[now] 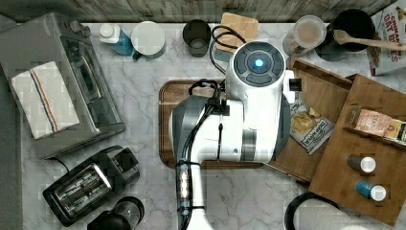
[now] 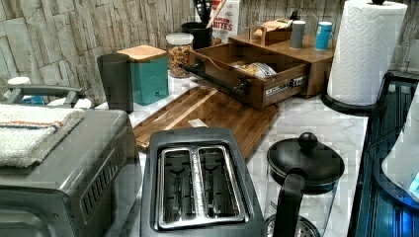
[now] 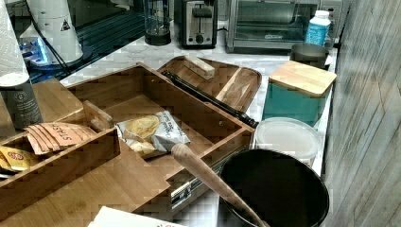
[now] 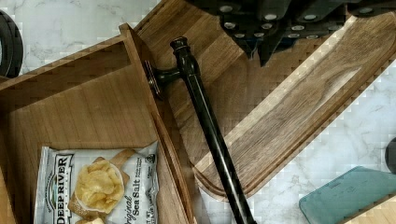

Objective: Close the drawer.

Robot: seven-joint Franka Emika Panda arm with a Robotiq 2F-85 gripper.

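In the top view, the white robot arm [image 1: 249,110] reaches from the bottom edge over the dark wooden tray with rounded corners [image 1: 168,103] and bends toward the drawer. The medium-brown wooden drawer [image 3: 142,90] stands pulled out, just beside this tray, with a chips bag [image 3: 151,132] inside. Its long black handle bar [image 4: 205,121] hangs above the tray. The black gripper [image 4: 259,49] hovers above the tray, near the bar; whether its fingers are apart, I cannot tell.

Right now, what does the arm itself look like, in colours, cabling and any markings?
The arm is glossy white with grey joint sections. Its round dark-grey cap carries a glowing blue light. Black cables run along it. In the wrist view, the gripper is black with small silver screws.
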